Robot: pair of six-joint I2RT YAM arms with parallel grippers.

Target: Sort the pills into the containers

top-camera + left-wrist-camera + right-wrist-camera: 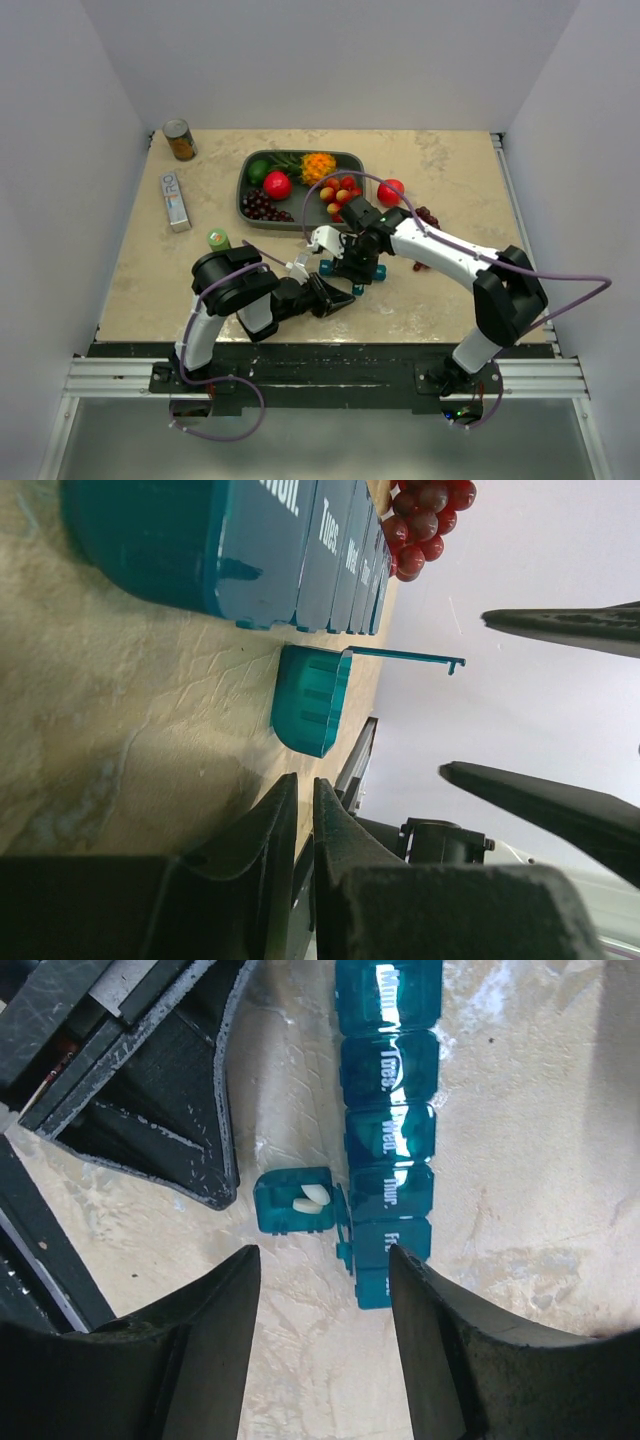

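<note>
The teal containers form a strip of day-labelled cells (pixel 388 1140) with lids shut, also in the left wrist view (pixel 270 550). One detached cell (pixel 293 1203) lies beside it, lid open, with two white pills (pixel 310 1199) inside; it also shows in the left wrist view (pixel 310 700) and the top view (pixel 357 290). My right gripper (pixel 322 1270) is open and empty, hovering above the strip and the detached cell (pixel 355 264). My left gripper (pixel 303 798) is shut and empty, low on the table, pointing at the detached cell from a short way off (pixel 340 298).
A grey fruit tray (pixel 243 196) holds fruit at the back. A tin can (pixel 180 140), a silver box (pixel 175 200) and a green-capped bottle (pixel 218 240) stand at the left. A red fruit (pixel 391 192) and dark grapes (pixel 426 215) lie by the right arm.
</note>
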